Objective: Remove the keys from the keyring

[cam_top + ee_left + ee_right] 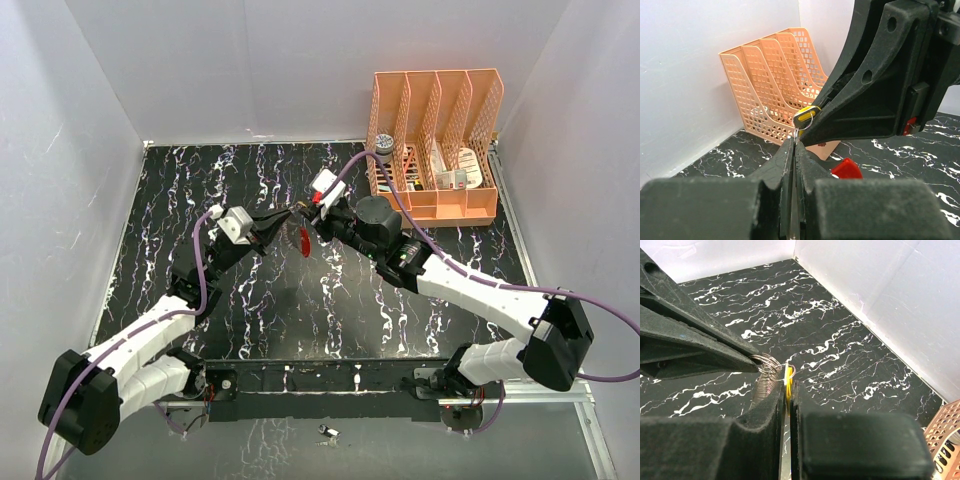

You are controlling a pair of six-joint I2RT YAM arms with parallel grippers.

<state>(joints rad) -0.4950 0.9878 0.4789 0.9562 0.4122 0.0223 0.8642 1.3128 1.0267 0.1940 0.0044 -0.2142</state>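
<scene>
Both grippers meet above the middle of the black marbled table. My left gripper (283,217) is shut on the thin silver wire keyring (767,371), with the wire pinched between its fingertips in the left wrist view (795,142). My right gripper (316,218) is shut on the yellow key (789,376), whose head also shows in the left wrist view (806,114) with the ring threaded through it. The red key (304,240) hangs free below the ring, and it also shows in the left wrist view (846,169). The two sets of fingertips almost touch.
An orange slotted file organizer (435,150) stands at the back right, close behind the right arm, and it also shows in the left wrist view (775,85). White walls enclose the table. A small metal piece (326,433) lies near the front edge between the arm bases.
</scene>
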